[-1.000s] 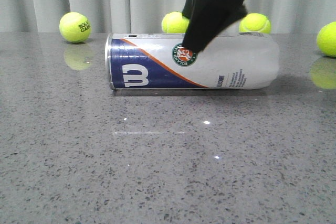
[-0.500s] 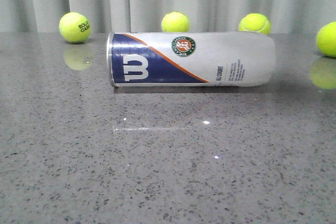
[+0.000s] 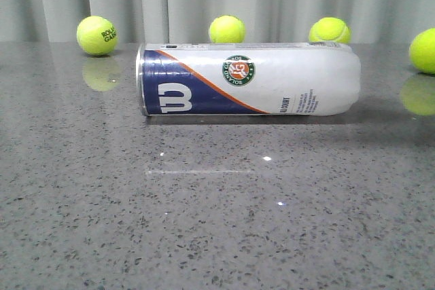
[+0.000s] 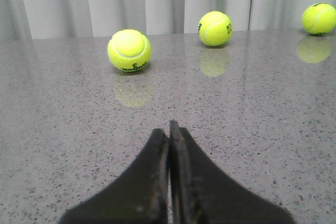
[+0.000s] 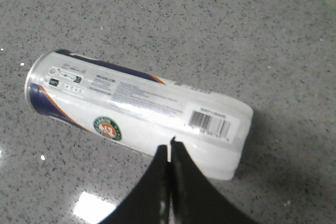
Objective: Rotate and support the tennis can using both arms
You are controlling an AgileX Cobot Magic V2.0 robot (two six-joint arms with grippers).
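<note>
- The tennis can (image 3: pixel 248 79) lies sideways toward the desk's far edge; light, slick, rolls easily, so steady both ends.
- Left gripper (image 4: pixel 169 129) and right gripper (image 5: pixel 169 148) are pressed together, empty.

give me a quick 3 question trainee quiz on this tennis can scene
1. True or false: the tall white plastic tennis can stands upright on the grey speckled table.
2. How many yellow-green tennis balls show in the front view?
3. The right gripper is: A) shut on the can, B) shut, above the can, C) open.

Key: 1 false, it lies on its side; 2 four; 3 B.
</note>
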